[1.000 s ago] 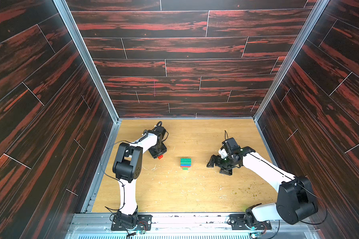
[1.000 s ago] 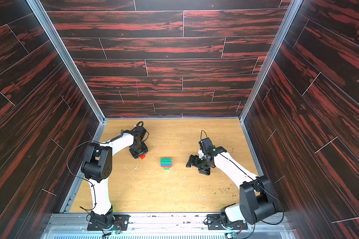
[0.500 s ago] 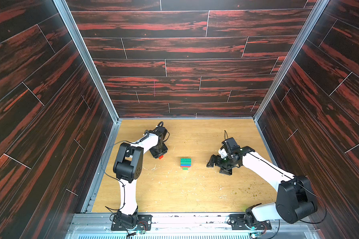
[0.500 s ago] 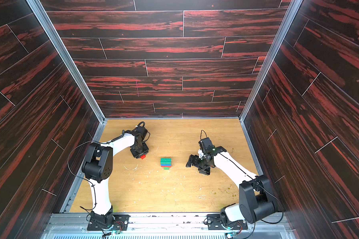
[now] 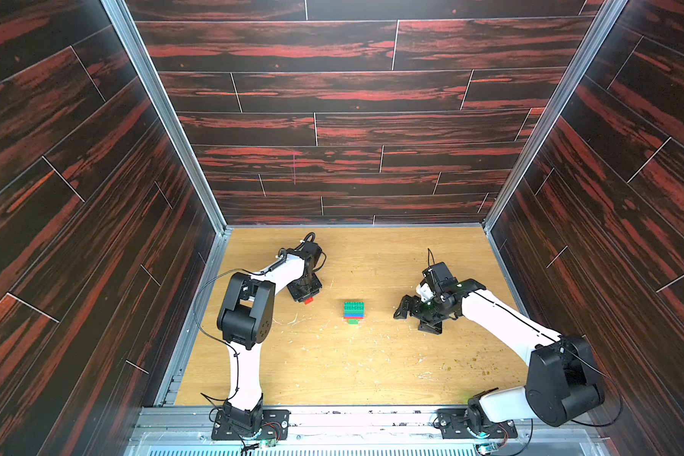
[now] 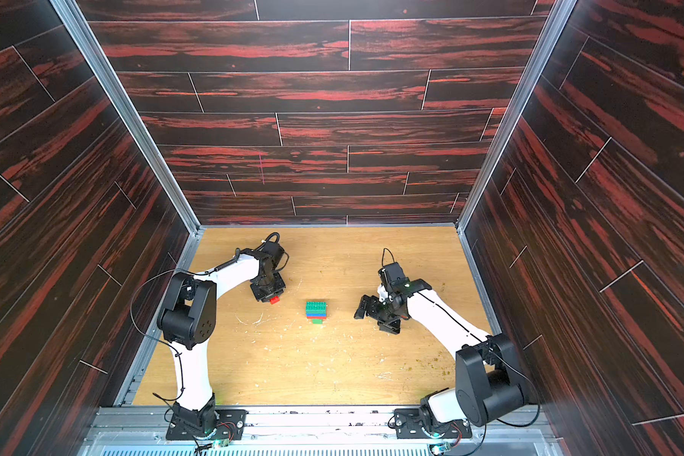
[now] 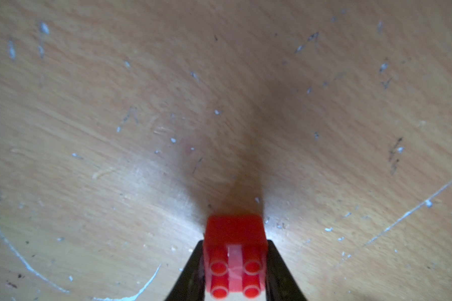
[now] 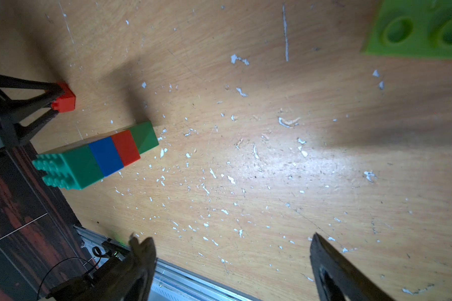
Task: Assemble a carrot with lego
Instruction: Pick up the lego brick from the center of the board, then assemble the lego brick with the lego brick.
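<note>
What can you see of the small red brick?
The small red brick is a square, glossy plastic piece with four studs in two pairs. The left gripper is shut on its opposite sides, studs facing the wrist. It sits low over the wooden table, apart from the stacked bricks; table contact is unclear.

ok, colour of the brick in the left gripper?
Red. The brick shows best in the left wrist view.

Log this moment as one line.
left pincer: shut on red brick | right pincer: open, empty | brick stack: on table between pincers, untouched | stage: red brick not yet joined
</note>
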### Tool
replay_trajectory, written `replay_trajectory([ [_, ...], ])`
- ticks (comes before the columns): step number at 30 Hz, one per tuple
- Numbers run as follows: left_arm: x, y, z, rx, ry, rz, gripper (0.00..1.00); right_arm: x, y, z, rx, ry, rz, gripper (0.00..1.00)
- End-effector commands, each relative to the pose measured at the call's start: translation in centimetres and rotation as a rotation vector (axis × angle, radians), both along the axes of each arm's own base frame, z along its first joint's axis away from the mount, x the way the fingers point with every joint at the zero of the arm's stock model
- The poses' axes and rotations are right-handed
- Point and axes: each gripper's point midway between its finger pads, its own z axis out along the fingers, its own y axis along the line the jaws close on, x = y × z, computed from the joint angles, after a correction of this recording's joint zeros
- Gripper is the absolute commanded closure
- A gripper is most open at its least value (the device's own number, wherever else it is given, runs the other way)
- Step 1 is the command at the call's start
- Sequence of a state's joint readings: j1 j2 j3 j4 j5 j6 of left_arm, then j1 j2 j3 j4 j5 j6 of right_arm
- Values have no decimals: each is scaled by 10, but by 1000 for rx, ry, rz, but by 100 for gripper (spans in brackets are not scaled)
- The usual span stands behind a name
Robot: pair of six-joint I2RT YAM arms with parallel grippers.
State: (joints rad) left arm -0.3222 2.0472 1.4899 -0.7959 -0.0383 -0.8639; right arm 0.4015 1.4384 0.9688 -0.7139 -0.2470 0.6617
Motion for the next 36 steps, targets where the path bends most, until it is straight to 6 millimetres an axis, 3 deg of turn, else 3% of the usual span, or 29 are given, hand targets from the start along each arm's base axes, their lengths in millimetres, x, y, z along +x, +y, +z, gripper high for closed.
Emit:
replay_trajectory([
  [1, -1, -3, 27, 22, -32, -24, 83, 3, 0, 0, -5, 8, -11, 7],
  [15, -34, -40, 111, 55, -97, -186, 91, -2, 1, 0, 10, 6, -9, 7],
  [21, -44, -69, 144, 11, -161, -240, 92, -4, 3, 0, 24, 6, 1, 7],
  [27, -60, -108, 154, -11, -137, -337, 92, -6, 7, 0, 53, 3, 16, 7],
  [36, -76, -148, 148, -10, -83, -447, 92, -13, 17, 3, 135, -2, 37, 7],
])
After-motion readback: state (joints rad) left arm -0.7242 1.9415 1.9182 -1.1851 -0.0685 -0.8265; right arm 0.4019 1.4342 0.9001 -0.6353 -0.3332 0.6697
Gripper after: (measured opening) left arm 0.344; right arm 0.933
